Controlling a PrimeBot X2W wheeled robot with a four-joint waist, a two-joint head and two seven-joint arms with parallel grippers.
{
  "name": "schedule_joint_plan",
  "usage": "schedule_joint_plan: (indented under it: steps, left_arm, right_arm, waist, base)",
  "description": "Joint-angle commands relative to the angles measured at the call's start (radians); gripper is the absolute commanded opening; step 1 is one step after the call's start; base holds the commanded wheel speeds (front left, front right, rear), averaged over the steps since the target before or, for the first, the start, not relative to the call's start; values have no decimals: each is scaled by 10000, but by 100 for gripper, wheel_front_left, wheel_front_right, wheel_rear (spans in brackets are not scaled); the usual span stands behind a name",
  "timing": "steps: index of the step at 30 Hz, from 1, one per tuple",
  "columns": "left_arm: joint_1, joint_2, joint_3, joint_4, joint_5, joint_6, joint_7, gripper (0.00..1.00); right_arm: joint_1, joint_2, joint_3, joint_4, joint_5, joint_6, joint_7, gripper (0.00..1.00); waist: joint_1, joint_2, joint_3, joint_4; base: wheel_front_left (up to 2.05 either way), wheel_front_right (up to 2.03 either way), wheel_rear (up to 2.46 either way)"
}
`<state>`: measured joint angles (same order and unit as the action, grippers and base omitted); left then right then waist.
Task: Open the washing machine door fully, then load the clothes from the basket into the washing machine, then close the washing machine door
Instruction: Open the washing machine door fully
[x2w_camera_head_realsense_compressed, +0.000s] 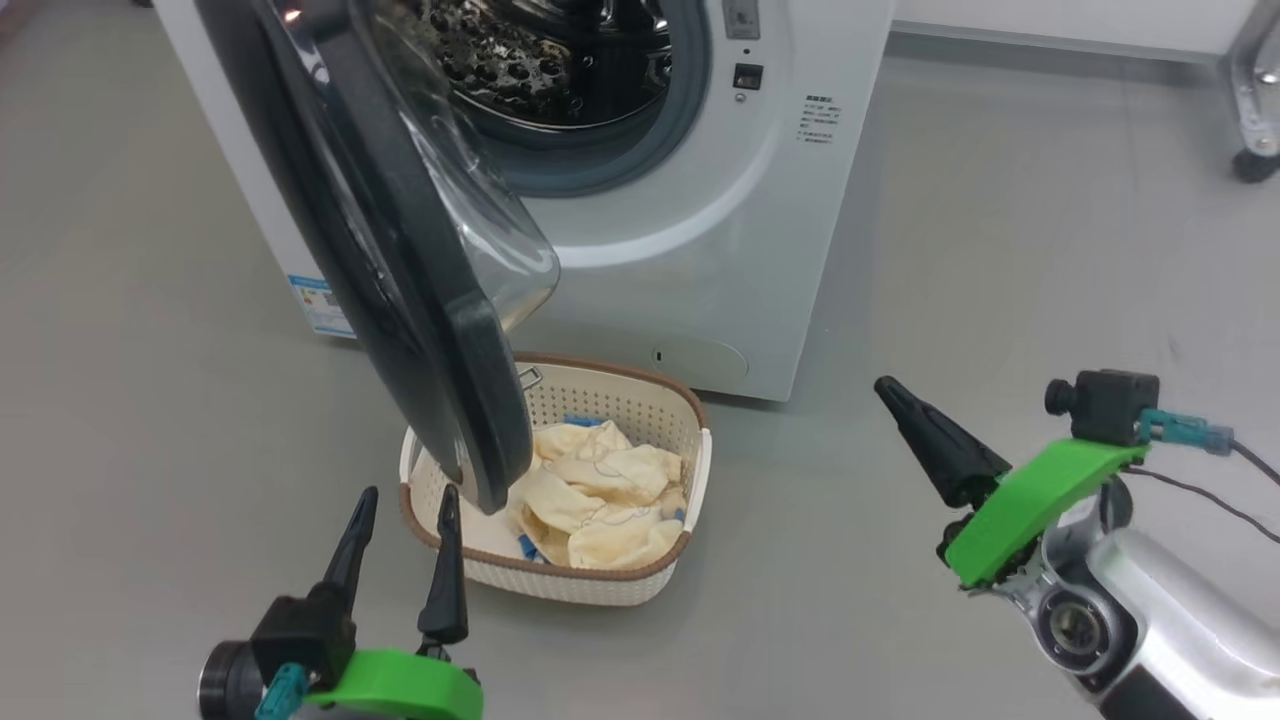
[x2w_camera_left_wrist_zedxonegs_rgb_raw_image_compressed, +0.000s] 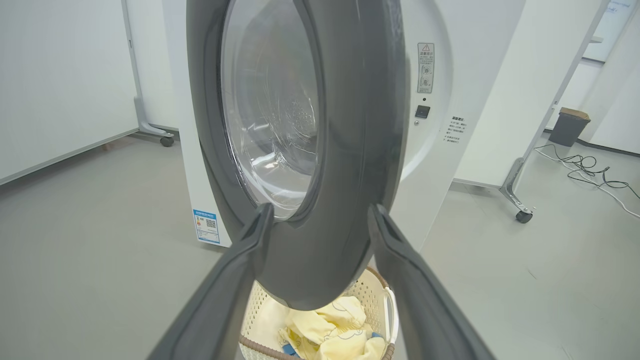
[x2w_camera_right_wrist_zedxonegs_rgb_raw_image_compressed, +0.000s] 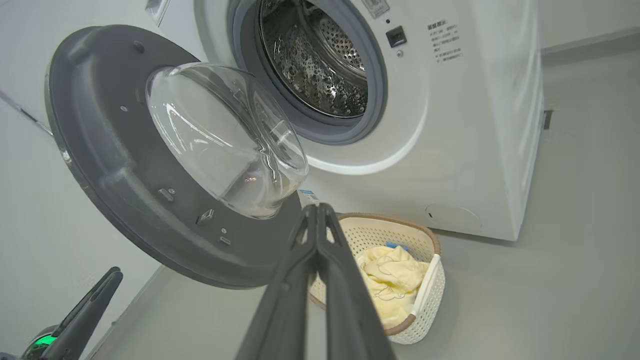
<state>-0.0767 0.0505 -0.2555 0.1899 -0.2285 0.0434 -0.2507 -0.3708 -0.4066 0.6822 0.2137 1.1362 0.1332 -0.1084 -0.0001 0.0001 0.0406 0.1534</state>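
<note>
As the door overlaps the basket, left tool gapes, right tool presses together.

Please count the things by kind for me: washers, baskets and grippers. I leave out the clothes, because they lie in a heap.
Washer: 1
Basket: 1
Grippers: 2, the left gripper open, the right gripper shut
Total: 4
</note>
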Motion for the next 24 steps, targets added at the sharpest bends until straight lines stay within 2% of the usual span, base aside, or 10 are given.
schedule_joint_plan:
  steps: [1,6,14,18,19,20,21,22,23,24]
  left_arm:
    - [-139,162,445,-380,106,-49,-111,100]
    - [178,243,792,-555,144,-54,-111,100]
    - [468,237,1052,-599,214,-164,-111,100]
    - [536,194,1087,-564,231,-209,-111,100]
    - [545,182,1094,-561,234,-214,-111,100]
    - [545,182,1094,-561,234,-214,-111,100]
    - [550,171,1099,-554,237,-222,-111,100]
    - [549,162,1105,-544,241,-232,-111,100]
    - [546,154,1117,-532,247,-242,-111,100]
    - [545,147,1133,-522,253,-252,-111,100]
  right_arm:
    - [-1,-260,-6,-203,-533,-25,-422,0]
    - [517,-154,-629,221,-2698,-25,-1321,0]
    - [1704,696,-2882,416,-6280,-25,-1514,0]
    - [2323,1476,-4105,221,-7259,-25,-1525,0]
    - [2436,1616,-4378,167,-7523,-25,-1527,9]
    - [2436,1616,-4378,167,-7523,-25,-1527,9]
    - [2536,1781,-4649,84,-7749,-25,-1528,47]
    - [2628,1962,-4892,-22,-7936,-25,-1529,91]
    - [2721,2148,-5116,-113,-8082,-25,-1530,100]
    - [2802,2302,-5302,-183,-8224,-25,-1530,100]
  waist:
    - [1,-1,-169,-275]
    - [1,-1,-294,-729]
    - [1,-1,-419,-1238]
    - [1,-1,-443,-1408]
    - [1,-1,-443,-1437]
    - [1,-1,-443,-1437]
    - [1,-1,-442,-1463]
    - [1,-1,-442,-1486]
    - [1,-1,-443,-1510]
    - [1,-1,-444,-1531]
  base:
    - [0,0,0]
    - [0,0,0]
    - [0,0,0]
    - [0,0,0]
    - [0,0,0]
    - [0,0,0]
    - [0,0,0]
    - [0,0,0]
    - [0,0,0]
    - [0,0,0]
